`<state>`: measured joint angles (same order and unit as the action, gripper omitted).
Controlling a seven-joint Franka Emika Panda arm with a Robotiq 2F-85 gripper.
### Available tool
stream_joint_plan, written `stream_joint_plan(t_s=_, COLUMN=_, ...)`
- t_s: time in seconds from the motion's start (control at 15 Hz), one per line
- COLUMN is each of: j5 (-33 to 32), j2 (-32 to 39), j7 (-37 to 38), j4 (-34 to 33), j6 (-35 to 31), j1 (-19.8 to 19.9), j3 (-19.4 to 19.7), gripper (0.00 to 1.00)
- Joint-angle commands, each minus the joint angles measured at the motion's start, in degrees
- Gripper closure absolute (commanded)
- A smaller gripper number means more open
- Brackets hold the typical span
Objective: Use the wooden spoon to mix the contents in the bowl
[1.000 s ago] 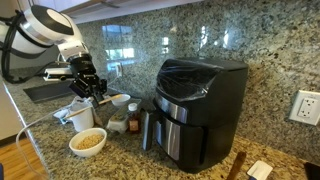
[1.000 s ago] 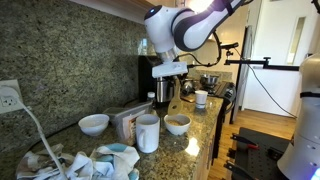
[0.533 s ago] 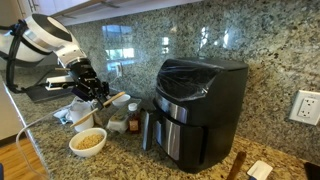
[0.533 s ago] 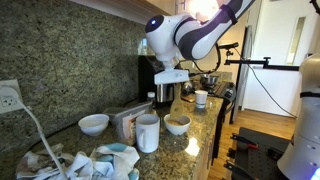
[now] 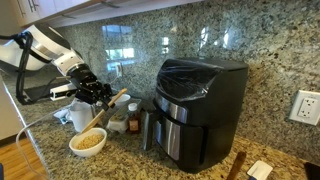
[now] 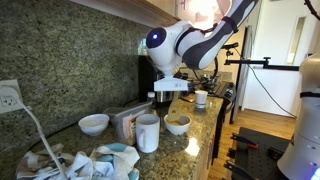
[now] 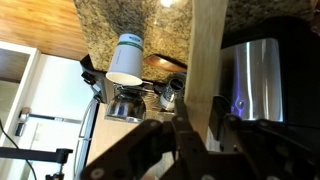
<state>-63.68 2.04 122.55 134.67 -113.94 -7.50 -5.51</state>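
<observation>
My gripper is shut on the wooden spoon. The spoon slants down from upper right towards the bowl. That small white bowl stands at the counter's front and holds tan crumbly contents. The spoon's lower end hangs at the bowl's far rim; whether it touches the contents I cannot tell. In an exterior view the gripper hovers just above the bowl. In the wrist view the spoon is a broad pale band running up from between the fingers.
A black air fryer stands close beside the bowl. A white mug and a small white dish sit behind it, with small jars. There is a wall socket. Crumpled cloths and a cable lie on the counter.
The arm has barely moved; mainly the wrist has turned. The spoon, held throughout, now tilts more steeply with its lower end closer to the contents.
</observation>
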Motion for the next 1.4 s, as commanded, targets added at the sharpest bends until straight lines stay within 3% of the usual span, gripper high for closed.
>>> stream_joint_plan(t_s=0.0, j5=-4.5, j2=0.8, j7=6.8, j4=1.4, j6=2.4, j1=-0.6, j3=-0.9, gripper=0.93)
stream_joint_plan(t_s=0.2, j5=-2.8, j2=0.8, j7=8.0, j4=1.8, j6=-0.2, j1=-0.1, j3=-0.5, gripper=0.93)
stream_joint_plan(t_s=0.27, j5=-3.3, j2=1.9, j7=6.8, j4=1.0, j6=0.9, j1=-0.2, j3=-0.6, gripper=0.74)
stream_joint_plan(t_s=0.73, j5=-3.1, j2=2.0, j7=7.0, j4=1.0, j6=0.7, j1=-0.2, j3=-0.6, gripper=0.74)
stream_joint_plan(t_s=0.8, j5=-3.1, j2=2.0, j7=7.0, j4=1.0, j6=0.7, j1=-0.2, j3=-0.6, gripper=0.93)
stream_joint_plan(t_s=1.33, j5=-7.6, j2=3.6, j7=10.5, j4=1.4, j6=3.6, j1=-0.9, j3=-0.9, gripper=0.93)
